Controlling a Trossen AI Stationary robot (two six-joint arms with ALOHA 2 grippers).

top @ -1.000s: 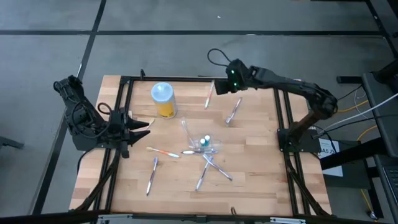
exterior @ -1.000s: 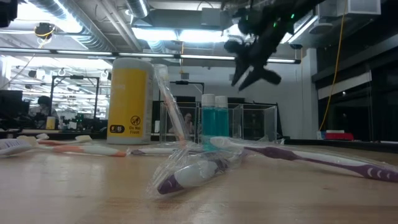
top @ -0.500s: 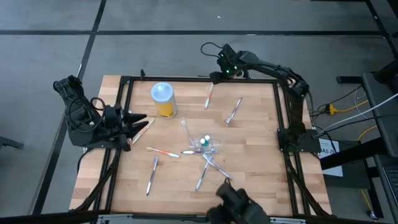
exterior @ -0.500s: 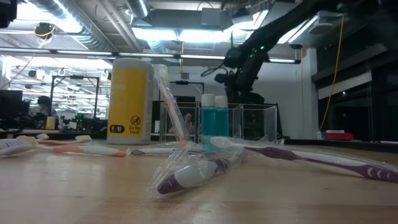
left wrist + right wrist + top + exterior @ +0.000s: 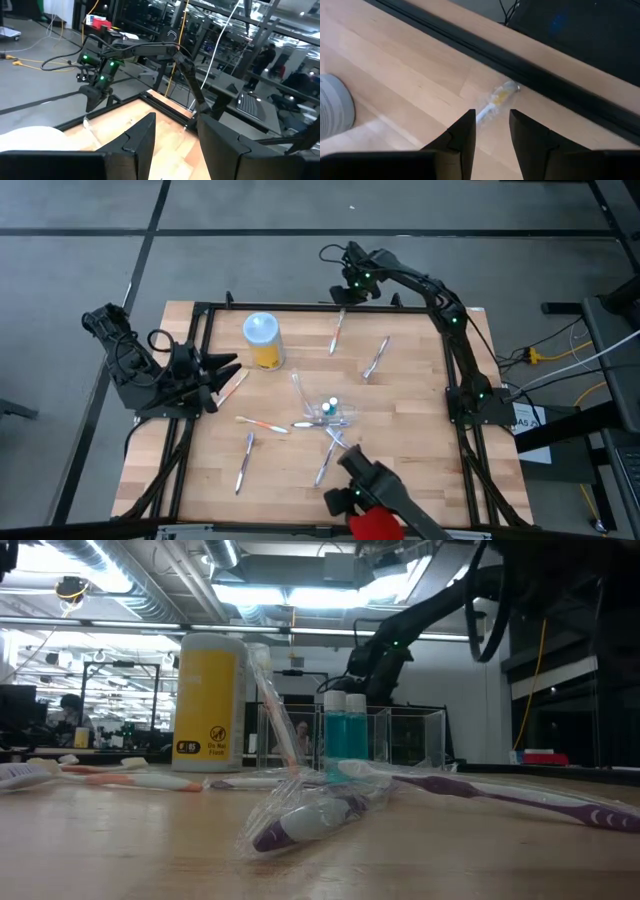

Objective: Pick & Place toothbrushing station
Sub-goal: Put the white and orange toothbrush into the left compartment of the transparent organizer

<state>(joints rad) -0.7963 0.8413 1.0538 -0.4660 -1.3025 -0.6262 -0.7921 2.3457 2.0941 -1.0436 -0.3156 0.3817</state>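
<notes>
Slim toothbrushes lie flat on the wooden table [image 5: 400, 430]. One whitish one with a yellowish head [image 5: 336, 333] [image 5: 496, 100] lies by the far rail, and another [image 5: 376, 358] lies to its right. Several lie crossed at mid-table around a clear wrapper and tiny white-capped teal bottles. My right gripper [image 5: 345, 296] [image 5: 491, 131] is open over the far toothbrush, a finger on either side in the wrist view, touching nothing. My left gripper [image 5: 228, 370] [image 5: 175, 135] is open and empty at the table's left edge, next to an orange-tipped toothbrush [image 5: 232, 387].
A yellow bottle with a white cap [image 5: 262, 340] [image 5: 210, 705] stands at the far left. A black frame rail [image 5: 530, 70] runs along the far edge. A dark object with a green light and a red part [image 5: 370, 498] reaches in over the near edge. Loose toothbrushes [image 5: 245, 462] lie near-left.
My right gripper has gone toward the table's far edge and a little left, and has come down over the far toothbrush. A dark object with a red part has come in over the near edge. The toothbrushes have stayed where they were.
</notes>
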